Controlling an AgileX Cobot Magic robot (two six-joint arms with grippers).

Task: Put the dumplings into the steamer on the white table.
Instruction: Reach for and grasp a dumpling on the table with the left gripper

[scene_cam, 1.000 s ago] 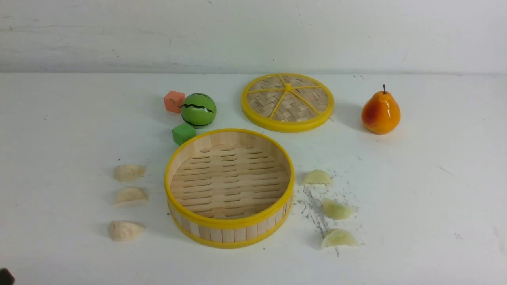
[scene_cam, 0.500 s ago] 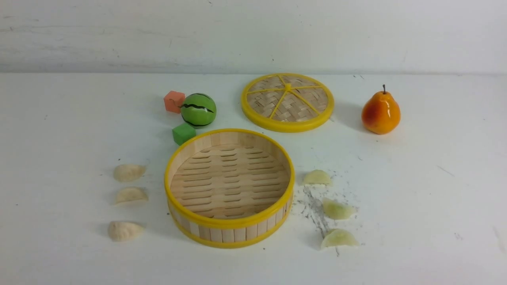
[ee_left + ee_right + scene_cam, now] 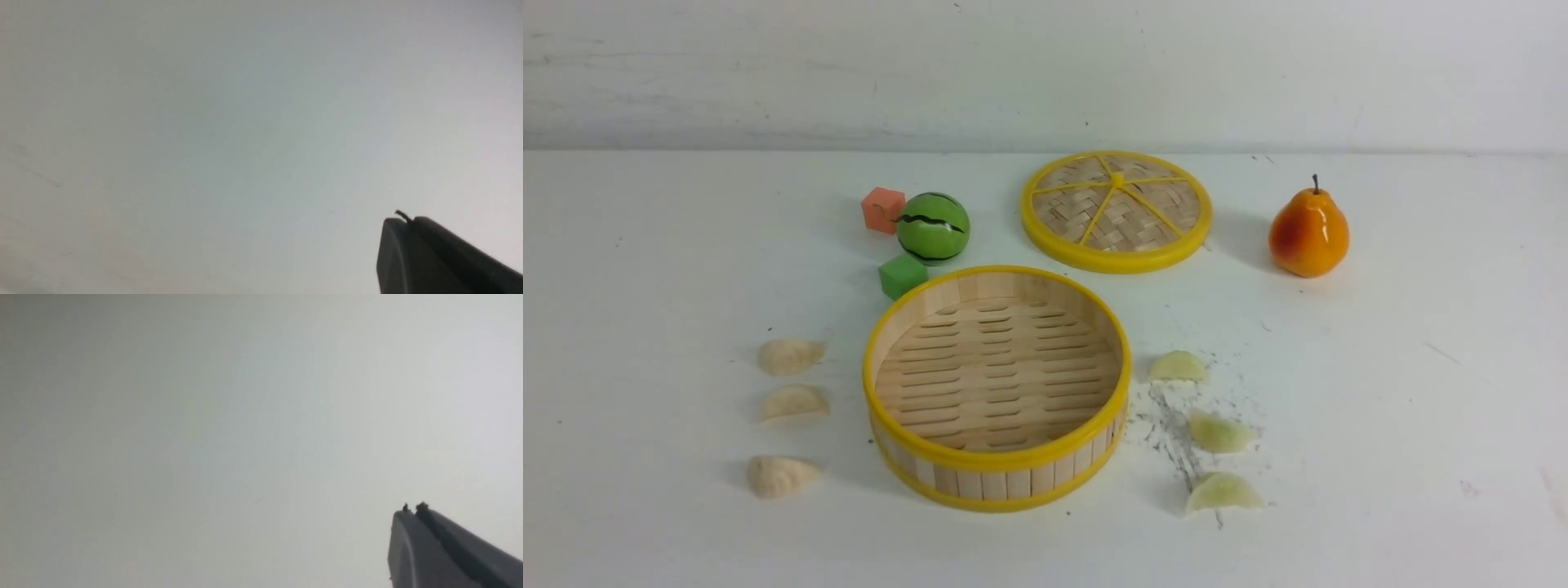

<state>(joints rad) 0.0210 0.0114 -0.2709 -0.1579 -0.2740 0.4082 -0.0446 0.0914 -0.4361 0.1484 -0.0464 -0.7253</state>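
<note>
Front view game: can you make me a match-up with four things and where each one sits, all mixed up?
Things
1. pear
2. woven lid
3. cream dumplings
4. green cube

Places
A. in a row left of the steamer
B. between the green ball and the steamer
C. standing farthest right
D. lying flat behind the steamer, nearer the pear

Pairs: 1-C, 2-D, 3-A, 4-B

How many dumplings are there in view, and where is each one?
6. Three cream-white dumplings lie left of the steamer: far, middle, near. Three yellowish-green dumplings lie right of it: far, middle, near. None appears hidden.
</note>
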